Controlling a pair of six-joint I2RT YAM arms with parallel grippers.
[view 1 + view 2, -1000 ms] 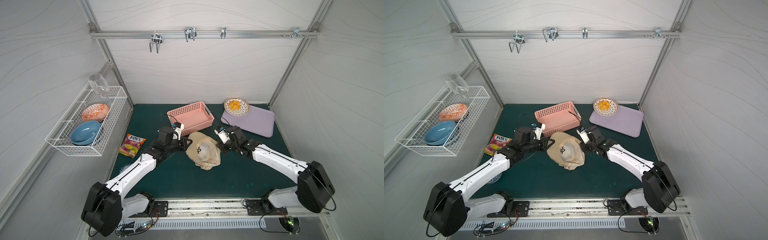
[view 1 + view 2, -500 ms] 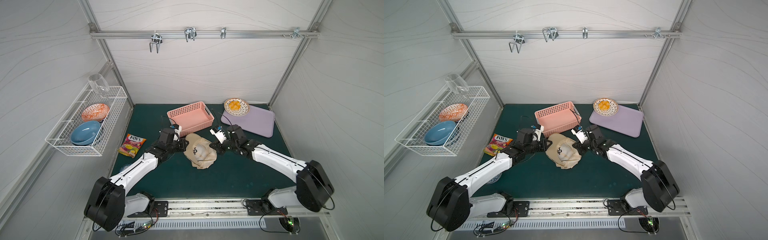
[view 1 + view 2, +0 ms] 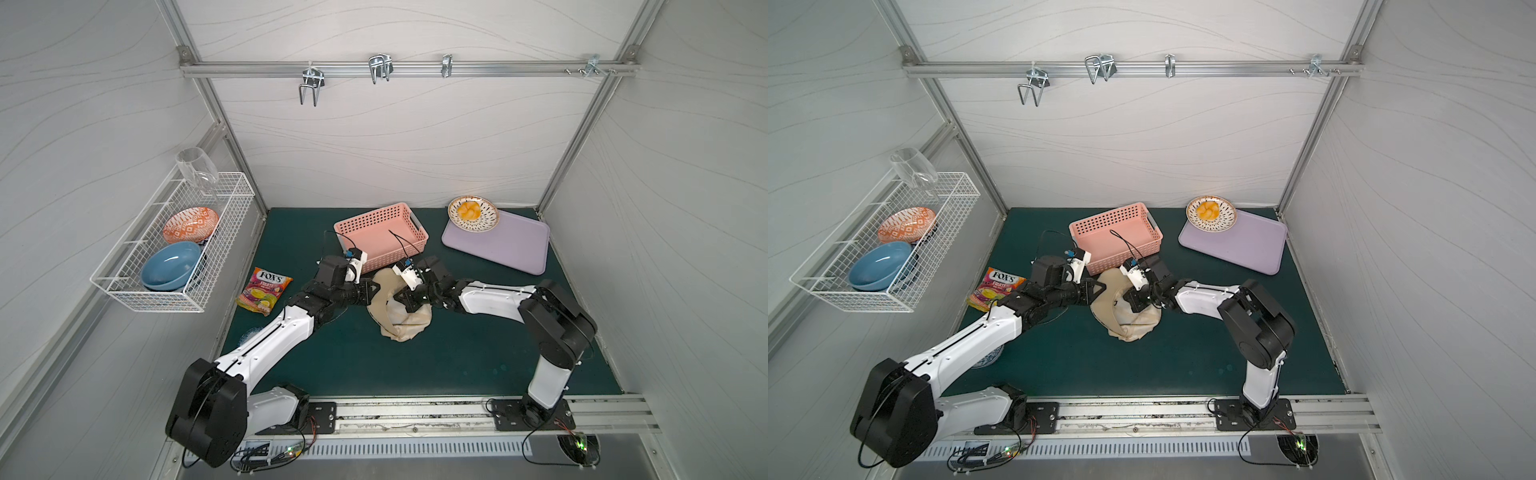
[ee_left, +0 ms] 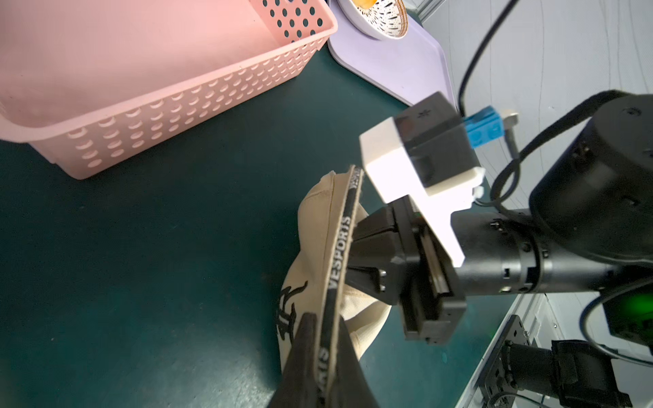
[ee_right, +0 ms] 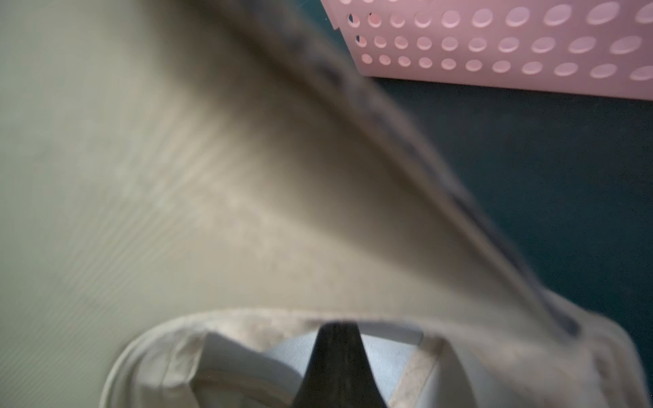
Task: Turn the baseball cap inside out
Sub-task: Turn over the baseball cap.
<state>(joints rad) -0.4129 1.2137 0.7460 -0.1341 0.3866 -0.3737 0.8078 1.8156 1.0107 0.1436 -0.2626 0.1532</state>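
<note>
Baseball cap (image 3: 401, 324) sits on the table (image 3: 457, 365) just in front of the pink basket (image 3: 380, 232), between both arms. The left claw (image 4: 323, 330) pinches its black-banded rim. The right claw (image 3: 405, 301) is pressed together inside the crown. Best to anchor the rim and push the crown out through it. The opening faces the right arm, and the long axis runs from basket to robot.

The left arm (image 3: 270, 345) and right arm (image 3: 494, 299) have glossy white shells and black joints. Black cables (image 4: 470, 70) feed white camera blocks (image 4: 395, 166).
</note>
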